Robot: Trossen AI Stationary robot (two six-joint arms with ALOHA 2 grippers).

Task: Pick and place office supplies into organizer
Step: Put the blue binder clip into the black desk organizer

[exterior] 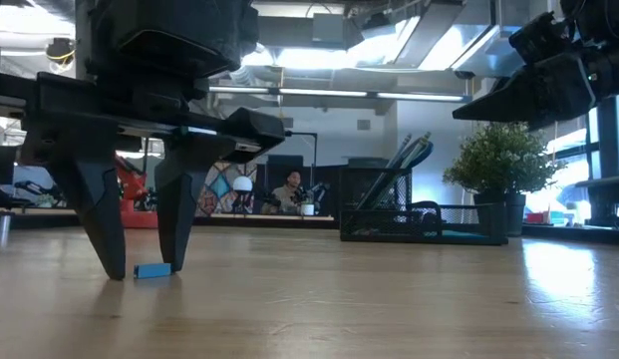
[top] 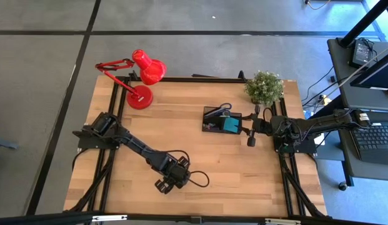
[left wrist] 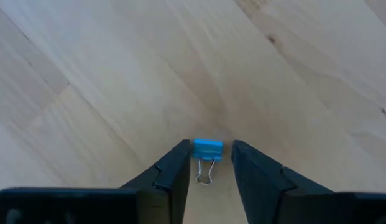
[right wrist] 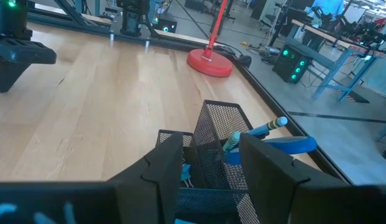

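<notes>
Right now the left gripper point(left wrist: 208, 171) stands low over the near part of the wooden surface point(top: 243, 169), its two fingers parted and straddling a small blue binder clip point(left wrist: 207, 150) that lies flat between the tips, wire handles pointing back toward the wrist. In the low view one fingertip point(exterior: 173, 261) sits just beside the clip point(exterior: 153, 270) and the other stands a little apart, so the pinch is off-centre. To do this well, shift so the blue body lies midway, keep the tips down at the wood, then close on the body rather than the thin wire loops. The right gripper point(right wrist: 208, 165) waits open above the black mesh organizer point(top: 220, 120), well apart from the clip.
</notes>
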